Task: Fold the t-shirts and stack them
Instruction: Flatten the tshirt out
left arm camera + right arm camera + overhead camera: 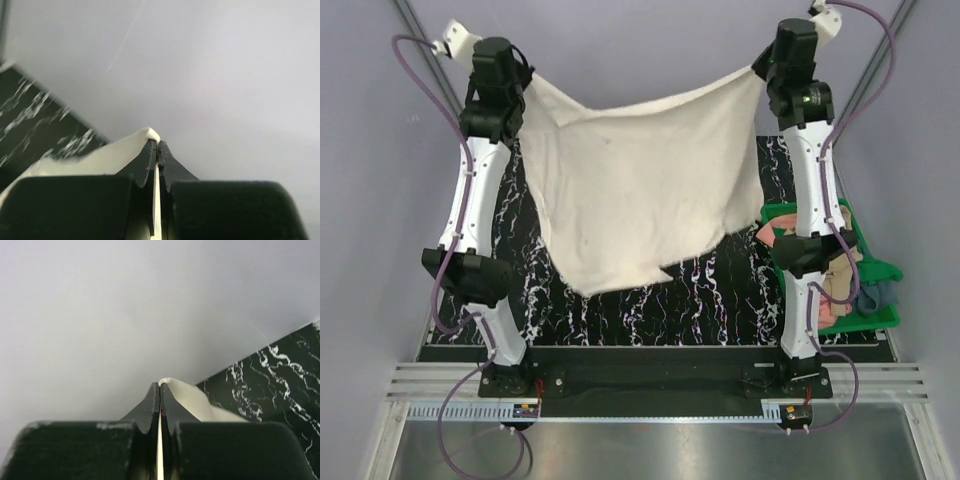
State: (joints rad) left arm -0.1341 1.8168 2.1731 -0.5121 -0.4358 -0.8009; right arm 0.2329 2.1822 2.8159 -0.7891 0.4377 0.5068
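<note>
Setup is reading as a robotics lab test cell: the left arm and right arm are standing bolted to a slotted aluminium rail, purple cables are trailing off their bases, a black marbled mat is serving as work surface, and plain grey panels are enclosing it all.

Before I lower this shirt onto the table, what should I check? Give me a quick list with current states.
1. Grip of left gripper on cream t-shirt: ok, jaws shut, cloth shows past the tips.
2. Grip of right gripper on the same shirt: ok, jaws shut on cloth.
3. Shirt stretched flat between the grippers: not ok, the top edge sags and the bottom edge hangs uneven.
4. Space on the table under the shirt: cannot tell, the cloth hides most of it.
5. Shirt free of the green bin: cannot tell, its right edge hangs close to the bin in the top view.
</note>
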